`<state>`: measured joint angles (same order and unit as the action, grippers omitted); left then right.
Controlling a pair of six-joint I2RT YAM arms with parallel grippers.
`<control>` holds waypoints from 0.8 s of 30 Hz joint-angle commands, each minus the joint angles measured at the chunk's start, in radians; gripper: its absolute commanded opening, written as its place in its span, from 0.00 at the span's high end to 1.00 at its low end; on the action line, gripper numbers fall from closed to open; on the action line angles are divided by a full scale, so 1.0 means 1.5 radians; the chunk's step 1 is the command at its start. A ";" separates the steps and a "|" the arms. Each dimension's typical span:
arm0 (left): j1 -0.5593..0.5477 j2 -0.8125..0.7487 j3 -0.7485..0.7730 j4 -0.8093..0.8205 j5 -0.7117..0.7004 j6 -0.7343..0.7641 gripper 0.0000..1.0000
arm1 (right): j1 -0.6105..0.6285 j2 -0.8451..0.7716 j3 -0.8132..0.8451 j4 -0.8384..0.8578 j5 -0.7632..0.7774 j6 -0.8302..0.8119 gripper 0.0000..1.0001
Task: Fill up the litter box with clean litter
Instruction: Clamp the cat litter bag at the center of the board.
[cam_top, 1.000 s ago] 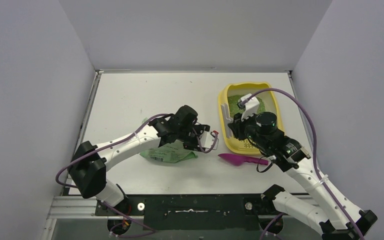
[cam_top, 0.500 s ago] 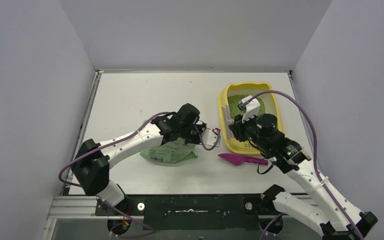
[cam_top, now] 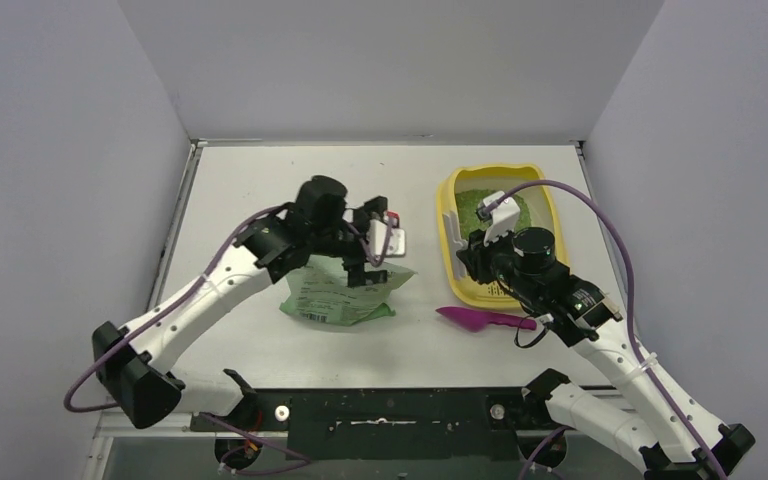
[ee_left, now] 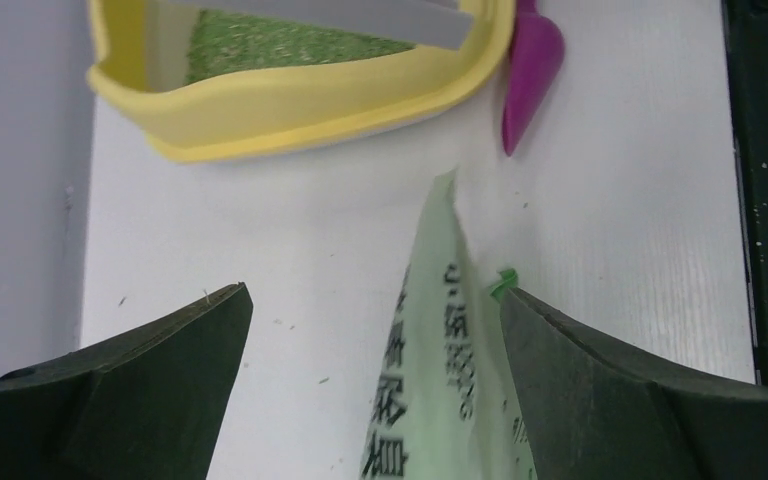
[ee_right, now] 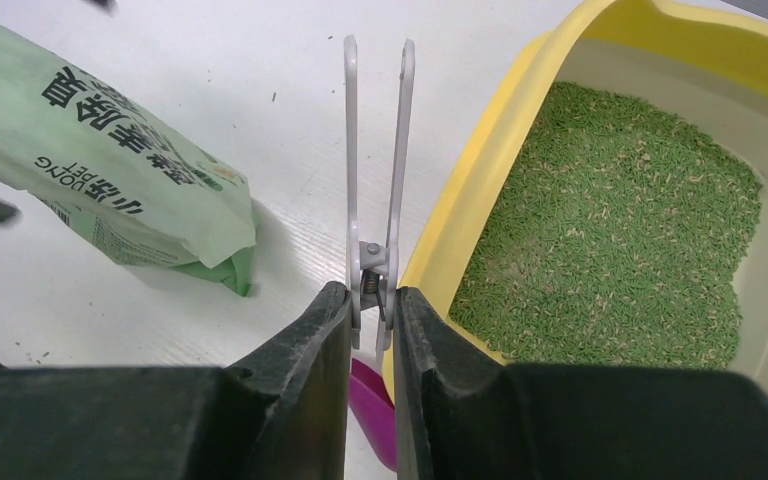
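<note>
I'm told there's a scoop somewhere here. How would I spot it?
Look at the white table, right half, where the yellow litter box sits. Just nearer the arms' bases than that box lies the scoop, flat on the table: the only magenta thing.

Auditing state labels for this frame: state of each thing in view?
litter box: upright on table, partly filled.
clean litter: loose in the litter box, floor partly bare.
green bag: on table, top edge up, ungripped.
magenta scoop: flat on table, unheld.
white clip: gripped by right end effector.
left end effector: open above the green bag.
right end effector: shut on the white clip.
</note>
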<state>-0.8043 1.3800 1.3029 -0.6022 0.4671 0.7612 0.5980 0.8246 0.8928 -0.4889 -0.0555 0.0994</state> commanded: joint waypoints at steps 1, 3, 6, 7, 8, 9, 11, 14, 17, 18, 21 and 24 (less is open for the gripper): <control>0.099 -0.080 0.018 0.002 0.094 -0.088 0.04 | -0.005 -0.003 0.032 0.018 -0.028 0.006 1.00; 0.132 -0.083 0.012 -0.021 0.094 -0.089 0.04 | -0.005 0.003 0.038 0.018 -0.058 0.001 1.00; 0.161 -0.062 0.011 -0.079 0.087 -0.077 0.04 | -0.005 0.019 0.050 0.024 -0.128 -0.010 1.00; 0.166 -0.051 0.013 -0.100 0.077 -0.064 0.04 | -0.005 0.028 0.053 0.027 -0.149 -0.013 1.00; 0.168 -0.037 0.014 -0.111 0.054 -0.062 0.04 | -0.005 0.040 0.062 0.026 -0.170 -0.017 1.00; 0.171 -0.024 0.013 -0.119 0.034 -0.063 0.04 | -0.004 0.053 0.069 0.024 -0.187 -0.021 1.00; 0.185 -0.002 0.008 -0.129 0.010 -0.057 0.04 | -0.003 0.083 0.088 0.017 -0.207 -0.027 0.99; 0.196 0.018 -0.005 -0.136 -0.018 -0.054 0.06 | 0.003 0.127 0.118 0.001 -0.227 -0.042 0.99; 0.214 0.030 -0.012 -0.161 -0.027 -0.053 0.14 | 0.013 0.157 0.140 -0.006 -0.239 -0.053 0.99; 0.218 0.028 -0.022 -0.161 -0.033 -0.052 0.17 | 0.017 0.164 0.147 -0.007 -0.241 -0.056 0.99; 0.233 0.017 -0.047 -0.158 -0.035 -0.059 0.24 | 0.026 0.181 0.167 -0.004 -0.253 -0.055 0.99; 0.241 -0.002 -0.070 -0.149 -0.032 -0.062 0.26 | 0.026 0.190 0.183 0.012 -0.271 -0.043 0.99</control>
<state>-0.4644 1.4326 1.2297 -0.8055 0.4309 0.6682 0.6292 1.1099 1.0855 -0.5289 -0.4049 0.0349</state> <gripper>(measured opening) 0.745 0.172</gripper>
